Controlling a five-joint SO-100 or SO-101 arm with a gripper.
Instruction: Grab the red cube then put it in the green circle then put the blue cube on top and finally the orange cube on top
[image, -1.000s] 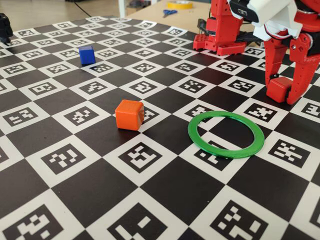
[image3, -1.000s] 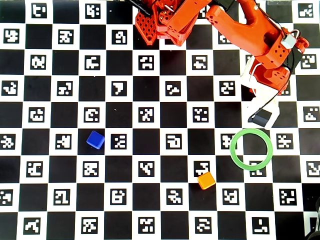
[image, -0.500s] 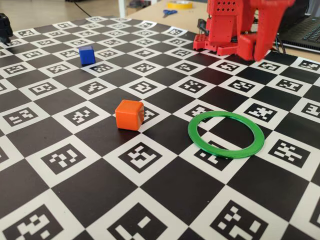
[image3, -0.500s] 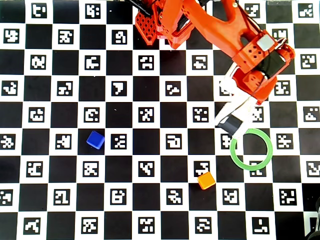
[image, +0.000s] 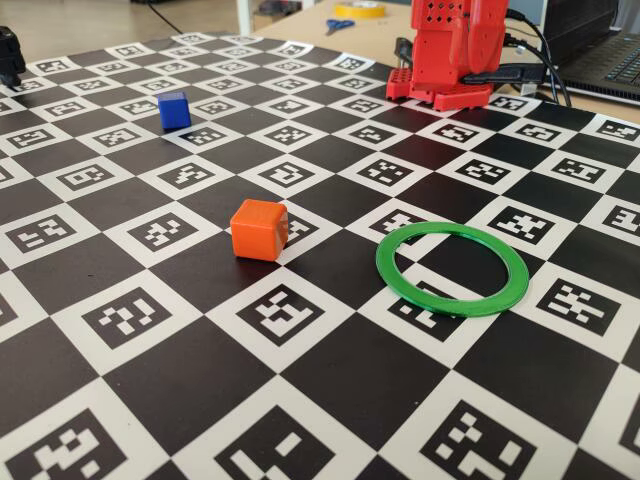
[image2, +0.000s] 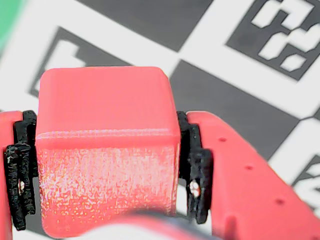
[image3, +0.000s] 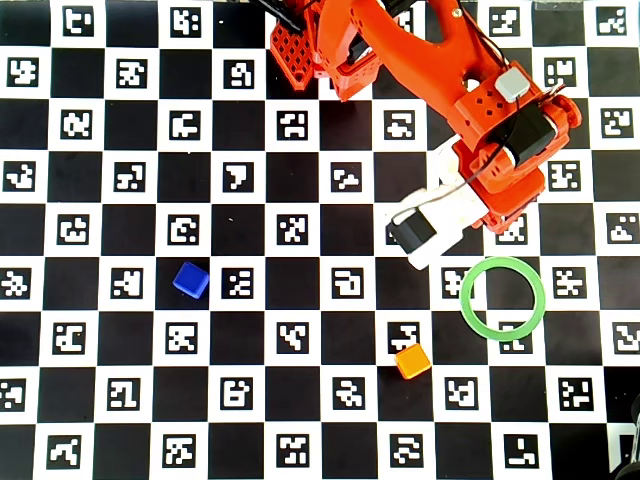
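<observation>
My claw is clamped on the red cube, held near the green circle but off its edge (ring empty). Risk: releasing early lands it on the rim, tilted, and the blue cube stack fails.

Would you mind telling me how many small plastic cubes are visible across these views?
3. The red cube is clamped in the gripper in the wrist view; the blue cube sits on the board's left; the orange cube lies left of the green circle.
</observation>
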